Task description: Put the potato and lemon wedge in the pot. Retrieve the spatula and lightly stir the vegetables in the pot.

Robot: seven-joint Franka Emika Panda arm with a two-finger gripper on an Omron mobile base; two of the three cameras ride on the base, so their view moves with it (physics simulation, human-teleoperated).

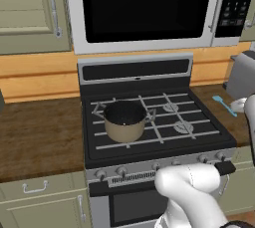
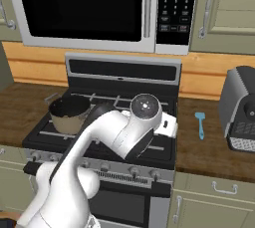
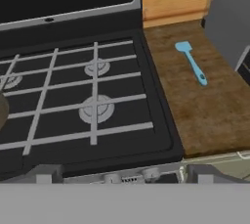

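The tan pot [image 1: 124, 121] [image 2: 68, 114] stands on the stove's front left burner, its dark inside showing nothing I can make out. The potato and the lemon wedge are out of view. The light-blue spatula [image 1: 224, 105] [image 2: 200, 124] [image 3: 191, 62] lies flat on the wooden counter right of the stove, blade toward the wall. My gripper [image 3: 124, 175] hangs open above the stove's front right corner with nothing between its fingers. It is short of the spatula and to its left, far right of the pot.
A grey coffee machine stands on the right counter just beyond the spatula. The microwave [image 1: 144, 8] hangs over the stove [image 3: 93, 110]. Wooden counter [image 1: 35, 132] runs left of the stove, and my arm [image 2: 114, 137] crosses the stove's front.
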